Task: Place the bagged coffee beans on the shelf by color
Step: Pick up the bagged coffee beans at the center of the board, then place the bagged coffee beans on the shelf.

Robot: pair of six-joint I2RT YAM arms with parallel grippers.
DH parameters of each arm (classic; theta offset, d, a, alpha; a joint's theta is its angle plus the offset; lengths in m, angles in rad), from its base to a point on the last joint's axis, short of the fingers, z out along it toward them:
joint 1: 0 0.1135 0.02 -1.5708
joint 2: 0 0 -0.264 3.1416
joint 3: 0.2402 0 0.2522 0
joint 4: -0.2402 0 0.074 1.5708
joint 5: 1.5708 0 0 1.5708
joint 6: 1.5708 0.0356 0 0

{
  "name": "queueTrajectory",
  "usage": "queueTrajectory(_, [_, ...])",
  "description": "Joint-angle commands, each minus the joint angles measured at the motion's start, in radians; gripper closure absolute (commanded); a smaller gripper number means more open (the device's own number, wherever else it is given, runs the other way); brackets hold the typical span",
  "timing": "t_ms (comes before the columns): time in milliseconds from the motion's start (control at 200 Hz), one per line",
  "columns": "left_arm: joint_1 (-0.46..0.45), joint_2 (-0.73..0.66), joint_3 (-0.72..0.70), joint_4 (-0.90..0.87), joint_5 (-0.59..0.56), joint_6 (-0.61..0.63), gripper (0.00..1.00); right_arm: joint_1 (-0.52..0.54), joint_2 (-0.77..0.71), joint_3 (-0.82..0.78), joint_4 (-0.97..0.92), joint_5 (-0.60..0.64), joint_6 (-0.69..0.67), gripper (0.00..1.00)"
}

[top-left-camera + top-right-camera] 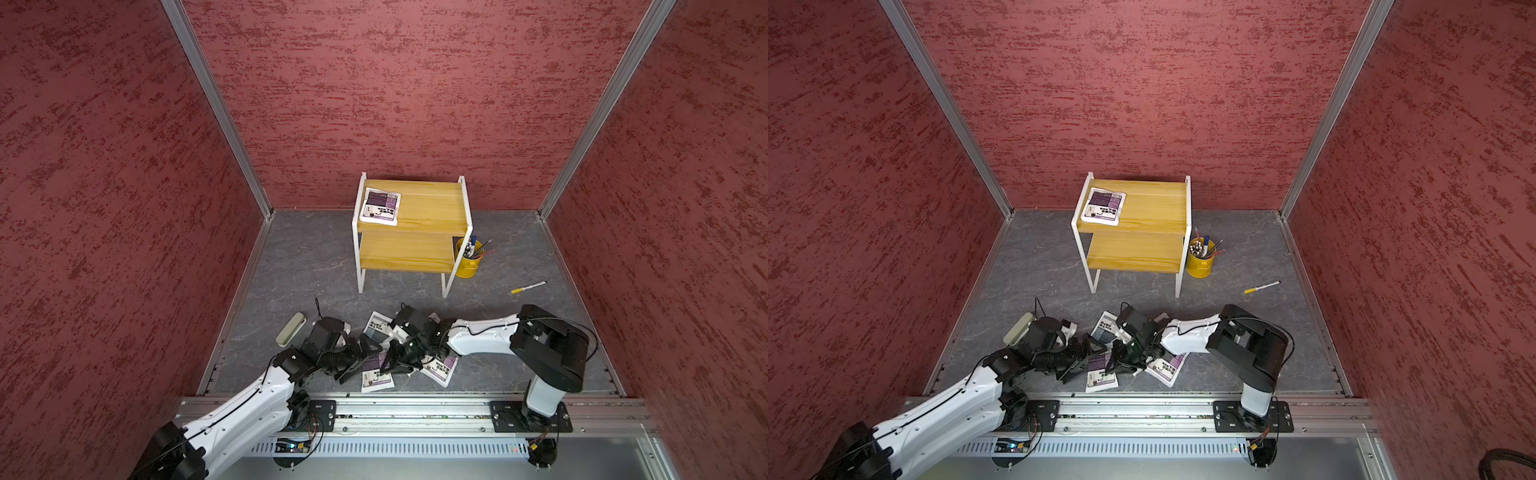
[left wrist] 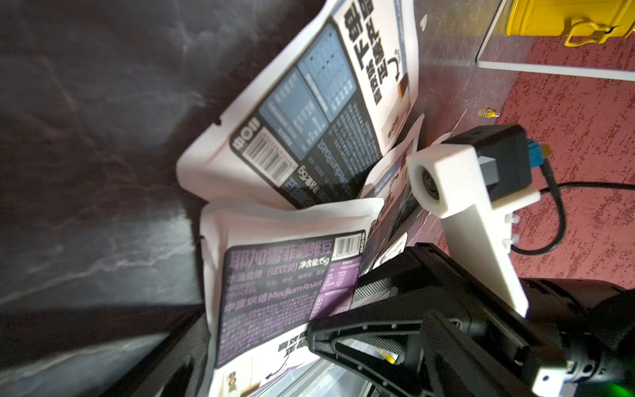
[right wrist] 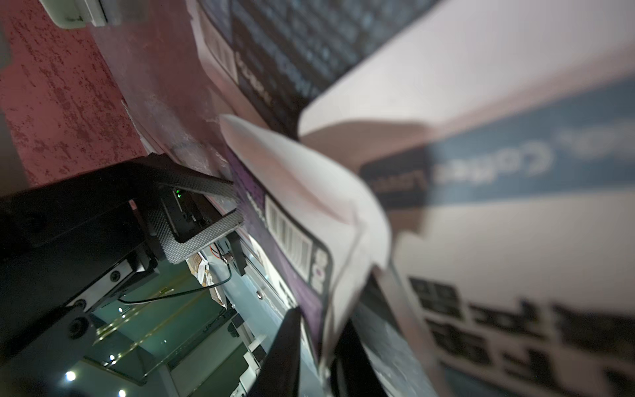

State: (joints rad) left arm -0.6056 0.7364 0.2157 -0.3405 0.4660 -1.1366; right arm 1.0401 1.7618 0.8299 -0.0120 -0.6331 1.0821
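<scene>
White crinkled pouches (image 1: 376,376) (flat, rectangular) overlap; shelf (image 1: 428,203) boards are yellowish wood.

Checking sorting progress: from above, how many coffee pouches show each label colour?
White flat pouches with purple label blocks: 3
White flat pouches with grey-blue label blocks: 1
Total: 4 identifiable; the robot arms cover the rest of the pile.
</scene>
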Motion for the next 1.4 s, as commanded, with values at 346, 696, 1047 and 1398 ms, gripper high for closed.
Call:
queueTrajectory(346, [0.009,-0.097,0.198,-0.234,-0.01,0.087,0.0,0.009,-0.261,0.014,-0.16,0.037,-0.016,0.96])
queueTrajectory(696, [0.205,-0.085,0.577,-0.361,0.135,0.293,0.0,-0.047,-0.526,0.189,-0.534,0.133,-0.125,0.96])
queueTrajectory(1047, [0.314,-0.024,0.78,-0.293,0.324,0.346,0.0,-0.142,-0.549,0.511,-0.756,0.152,-0.25,0.95])
queueTrajectory(1398, [0.44,0.026,0.82,-0.179,0.508,0.295,0.0,-0.293,-0.451,0.813,-0.862,0.088,-0.326,0.95])
